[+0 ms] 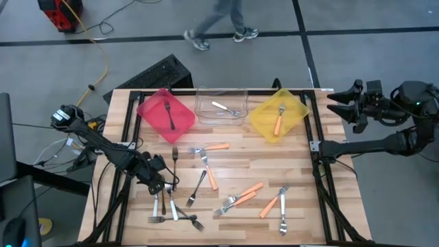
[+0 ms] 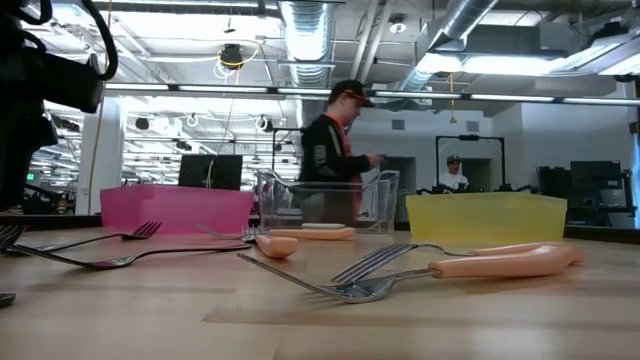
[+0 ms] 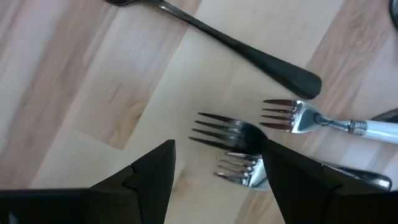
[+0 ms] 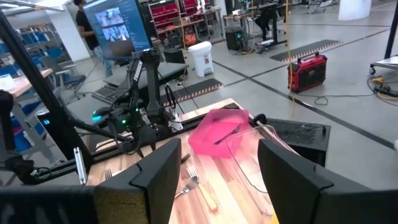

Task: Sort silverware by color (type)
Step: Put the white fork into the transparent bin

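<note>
left wrist view: left gripper [image 3: 214, 171], fingers spread wide and empty, hangs over a dark fork [image 3: 227, 132]; its handle runs beneath the far finger; right gripper [image 1: 343, 104] parked off-table, open.

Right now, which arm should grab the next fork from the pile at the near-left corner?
Left. The left hand hovers open right over the forks there; the right hand is parked off the table's far-right edge.

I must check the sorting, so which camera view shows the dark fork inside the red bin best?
The high view: the dark fork lies fully visible in the red bin. The right wrist view shows it small and far off; in the low view the bin wall hides it; the left wrist view misses it.
</note>
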Motion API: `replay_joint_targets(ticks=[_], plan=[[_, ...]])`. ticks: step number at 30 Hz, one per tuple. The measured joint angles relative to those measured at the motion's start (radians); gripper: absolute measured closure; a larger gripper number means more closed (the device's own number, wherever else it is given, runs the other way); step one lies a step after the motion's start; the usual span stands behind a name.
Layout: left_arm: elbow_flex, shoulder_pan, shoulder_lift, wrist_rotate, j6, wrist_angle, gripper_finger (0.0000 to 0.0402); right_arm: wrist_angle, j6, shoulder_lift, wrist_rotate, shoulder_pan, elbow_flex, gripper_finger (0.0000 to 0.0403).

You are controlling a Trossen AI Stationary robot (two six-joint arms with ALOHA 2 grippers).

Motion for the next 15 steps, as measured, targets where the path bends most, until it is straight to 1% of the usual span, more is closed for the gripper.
replay_joint_targets(ticks=[6, 10, 15], plan=[[-0.07, 0.001, 0.0, 0.073, -0.074, 0.179, 0.0177, -0.001, 0.0, 0.0, 0.004, 0.0, 0.0, 0.0163], [-0.089, 0.001, 0.001, 0.079, -0.123, 0.182, 0.0177, -0.002, 0.0, 0.0, 0.005, 0.0, 0.0, 0.0163], [-0.091, 0.001, 0.001, 0.067, -0.103, 0.176, 0.0177, -0.002, 0.0, 0.0, 0.006, 0.0, 0.0, 0.0163]])
